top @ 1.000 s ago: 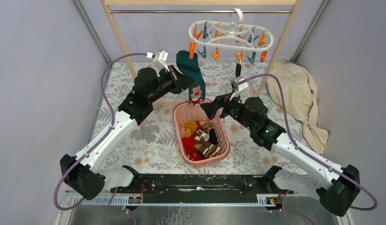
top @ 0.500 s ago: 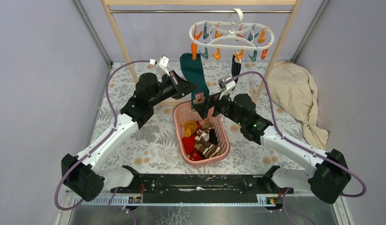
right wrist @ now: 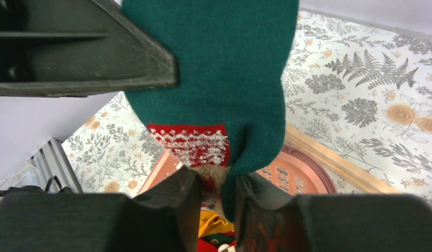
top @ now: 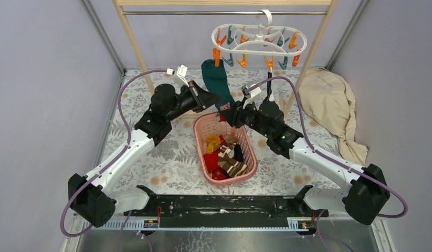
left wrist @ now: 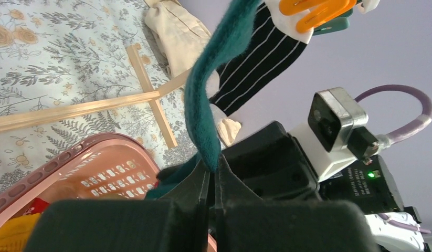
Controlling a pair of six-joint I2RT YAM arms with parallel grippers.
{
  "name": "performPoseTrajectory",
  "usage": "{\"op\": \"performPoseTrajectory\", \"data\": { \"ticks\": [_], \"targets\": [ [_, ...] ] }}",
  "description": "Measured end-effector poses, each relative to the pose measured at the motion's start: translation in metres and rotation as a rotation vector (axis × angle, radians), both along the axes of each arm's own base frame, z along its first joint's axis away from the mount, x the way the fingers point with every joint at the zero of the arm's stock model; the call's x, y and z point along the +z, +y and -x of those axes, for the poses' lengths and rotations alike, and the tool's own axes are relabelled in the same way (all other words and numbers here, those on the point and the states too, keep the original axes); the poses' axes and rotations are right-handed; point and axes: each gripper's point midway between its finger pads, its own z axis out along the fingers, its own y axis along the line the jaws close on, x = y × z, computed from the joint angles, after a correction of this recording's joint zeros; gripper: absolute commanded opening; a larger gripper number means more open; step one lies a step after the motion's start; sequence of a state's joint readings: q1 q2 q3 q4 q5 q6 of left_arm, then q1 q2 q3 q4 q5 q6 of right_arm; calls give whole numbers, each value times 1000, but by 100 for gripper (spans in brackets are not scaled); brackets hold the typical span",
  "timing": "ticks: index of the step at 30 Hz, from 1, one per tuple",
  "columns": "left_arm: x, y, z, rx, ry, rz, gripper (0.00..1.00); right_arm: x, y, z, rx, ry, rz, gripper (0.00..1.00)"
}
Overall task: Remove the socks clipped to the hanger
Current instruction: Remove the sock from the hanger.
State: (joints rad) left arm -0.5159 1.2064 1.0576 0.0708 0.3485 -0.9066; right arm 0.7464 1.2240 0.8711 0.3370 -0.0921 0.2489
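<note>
Watching the left wrist feed, I see the left gripper (left wrist: pixel 212 176) pressed fully closed on the edge of the teal sock (left wrist: pixel 203 105). The sock rises above its fingertips to an orange clip (top: pixel 216 55) on the hanger (top: pixel 260 38). The right gripper (right wrist: pixel 218 184) stands part-closed with the sock's red-patterned lower end between its fingers; it seems pinched, though the fabric hides the pads. Below that gripper sits the pink basket (top: pixel 199 131), with other socks (top: pixel 227 160) inside.
</note>
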Motion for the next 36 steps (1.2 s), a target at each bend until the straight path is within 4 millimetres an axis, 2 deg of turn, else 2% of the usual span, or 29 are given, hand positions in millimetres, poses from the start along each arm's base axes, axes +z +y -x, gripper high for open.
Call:
{"op": "performPoseTrajectory", "data": {
  "ticks": [3, 5, 9, 12, 20, 28, 31, 36],
  "targets": [
    [-3, 2, -2, 15, 6, -12, 13, 6, 1, 0, 6, -1, -4, 6],
    [-4, 2, -4, 23, 11, -21, 21, 9, 2, 1, 7, 3, -9, 1],
    [2, 1, -13, 36, 5, -51, 45, 14, 4, 3, 22, 24, -12, 0],
    [10, 0, -19, 40, -17, -73, 57, 12, 5, 6, 33, 45, -12, 0],
    [-1, 14, -27, 66, -10, -150, 62, -10, 10, 23, 106, 158, 33, 0],
    [-8, 21, -28, 65, -19, -210, 65, -11, 18, 31, 168, 219, 64, 0],
    [-4, 22, -23, 56, -36, -211, 66, -22, 20, 32, 181, 248, 86, 0],
    [15, 30, -8, 56, -102, -198, 66, -40, 21, 31, 189, 286, 127, 0]
  ]
}}
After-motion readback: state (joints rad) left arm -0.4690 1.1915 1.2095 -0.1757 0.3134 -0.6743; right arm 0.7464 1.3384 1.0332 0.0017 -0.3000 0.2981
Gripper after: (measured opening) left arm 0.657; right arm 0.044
